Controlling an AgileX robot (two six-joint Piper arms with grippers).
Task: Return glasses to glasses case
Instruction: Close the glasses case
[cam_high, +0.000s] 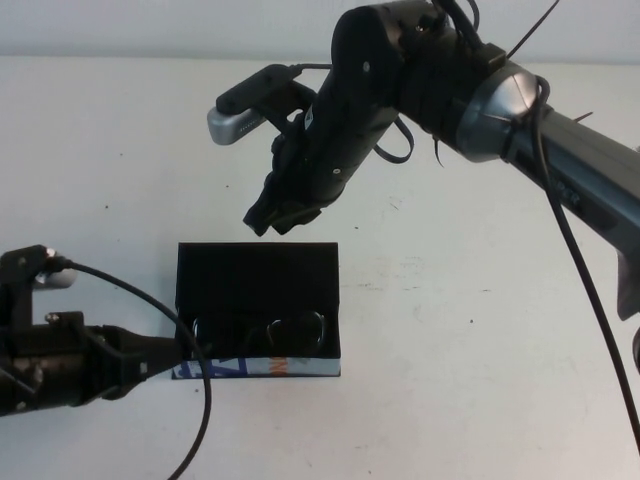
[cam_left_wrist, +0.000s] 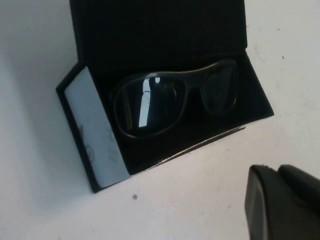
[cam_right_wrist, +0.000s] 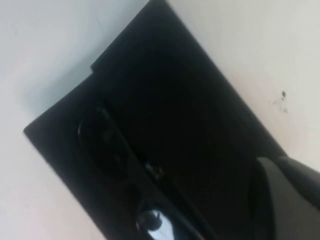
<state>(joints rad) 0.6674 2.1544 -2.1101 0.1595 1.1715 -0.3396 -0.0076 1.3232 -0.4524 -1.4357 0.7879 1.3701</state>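
The black glasses case (cam_high: 258, 275) lies open at the middle front of the table, flap lid back and printed strip (cam_high: 255, 368) toward me. The dark glasses (cam_high: 265, 335) lie inside it, also seen in the left wrist view (cam_left_wrist: 170, 100) and the right wrist view (cam_right_wrist: 112, 155). My left gripper (cam_high: 185, 350) is shut and empty, held over the table with its tip at the case's left front corner. My right gripper (cam_high: 282, 215) is shut and empty, hanging just above the lid's far edge.
The white table (cam_high: 480, 330) carries only the case. My right arm (cam_high: 520, 110) reaches in from the right over the table. My left arm's cable (cam_high: 150, 300) loops beside the case's left end.
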